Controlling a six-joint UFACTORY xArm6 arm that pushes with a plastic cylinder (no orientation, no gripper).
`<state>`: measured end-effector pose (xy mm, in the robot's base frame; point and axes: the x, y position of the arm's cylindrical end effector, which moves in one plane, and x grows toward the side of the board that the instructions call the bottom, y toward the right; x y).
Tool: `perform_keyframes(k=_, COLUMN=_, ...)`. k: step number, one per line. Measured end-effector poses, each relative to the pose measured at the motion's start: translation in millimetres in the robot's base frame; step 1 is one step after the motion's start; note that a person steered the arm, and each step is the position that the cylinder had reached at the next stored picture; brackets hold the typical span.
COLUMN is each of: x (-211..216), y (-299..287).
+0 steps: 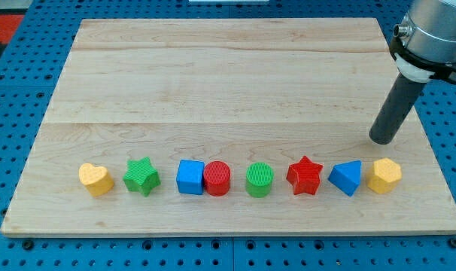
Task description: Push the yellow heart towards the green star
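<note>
The yellow heart [95, 179], probably light, hard and easy to slide, sits at the row's left end just beside the green star [142, 177], so my tip [383, 139], bare and holding nothing, should press its left side.

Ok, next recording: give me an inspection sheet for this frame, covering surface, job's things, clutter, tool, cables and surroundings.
Surface: wooden board, its upper part bare.
Job's things: yellow heart at the row's left end; green star just to its right, a small gap between them.
Clutter: blue cube touching red cylinder; green cylinder; red star; blue triangle touching a second yellow block, hexagonal.
Tool: my tip stands on the board above the row's right end, far from the heart.
Cables: nothing seen.
Surroundings: blue pegboard around the board; a red patch at the view's top left.
</note>
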<state>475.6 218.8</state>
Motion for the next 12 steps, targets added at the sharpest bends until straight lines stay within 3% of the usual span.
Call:
perform_keyframes(k=4, x=2.5, y=-1.4)
perform_keyframes(k=6, x=10.6, y=94.9)
perform_keyframes(k=8, x=9.4, y=126.4)
perform_keyframes(k=9, x=28.4, y=125.7)
perform_keyframes(k=11, x=122.5, y=109.7)
perform_keyframes(k=12, x=128.4, y=8.5)
